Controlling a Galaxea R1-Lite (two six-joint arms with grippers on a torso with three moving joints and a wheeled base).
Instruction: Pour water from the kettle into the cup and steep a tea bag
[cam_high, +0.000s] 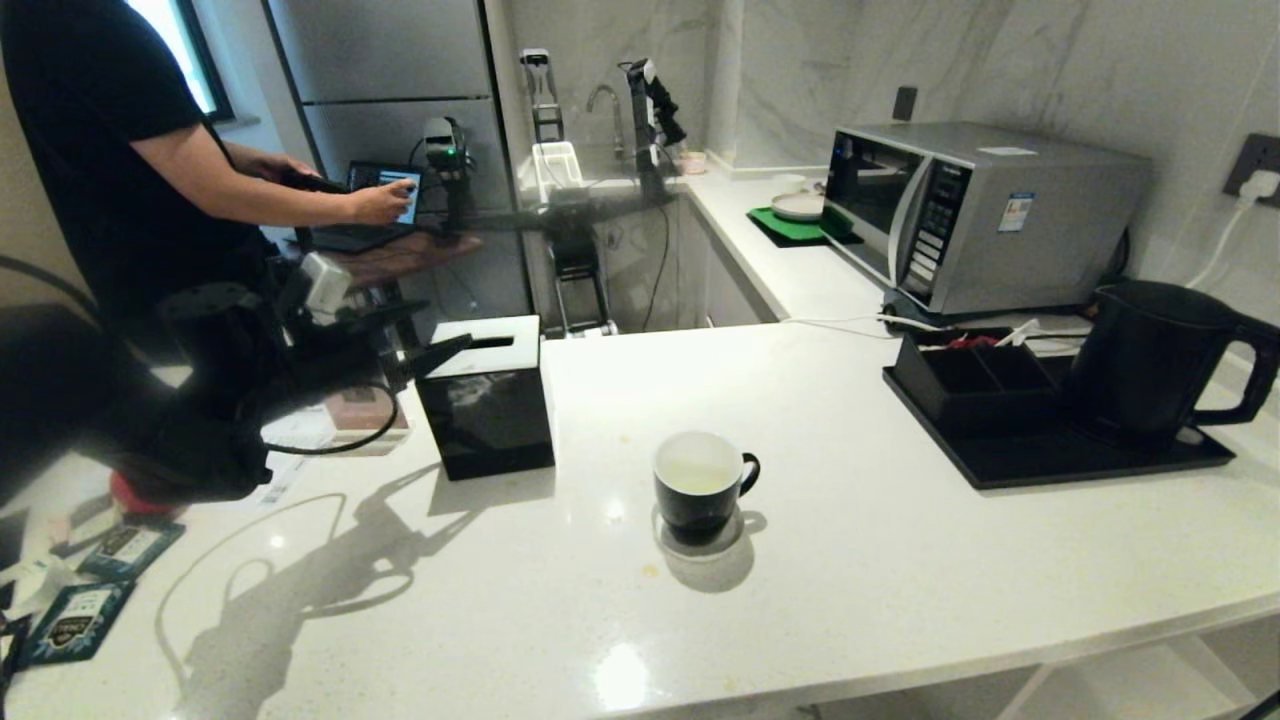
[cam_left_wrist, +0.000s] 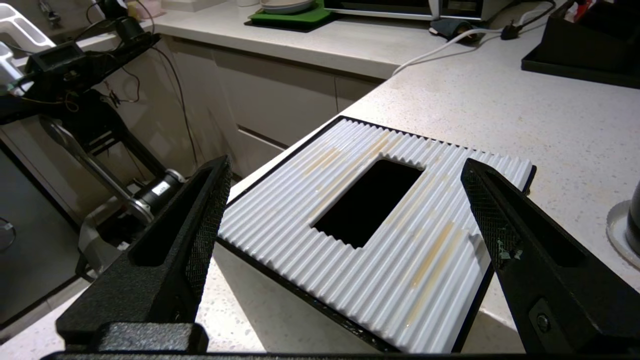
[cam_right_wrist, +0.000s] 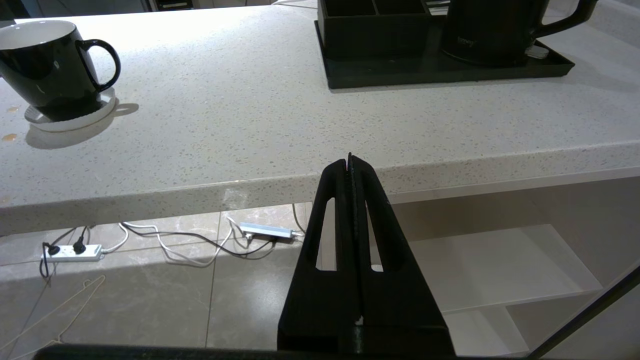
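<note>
STEP: steeping, I judge | left gripper (cam_left_wrist: 345, 220) empty, fingers spread wide above the black cube tissue box with ribbed white top (cam_high: 486, 400) | right gripper (cam_right_wrist: 351, 165) parked below the counter edge, pressed together | glossy black mug, white inside (cam_high: 700, 482), on a coaster mid-counter holding pale water (cam_high: 694, 478) | tall matte-black kettle (cam_high: 1150, 360) on its tray, far right | tea bag not visible in the mug | NEXT: locate the bag, pinch its string.
</note>
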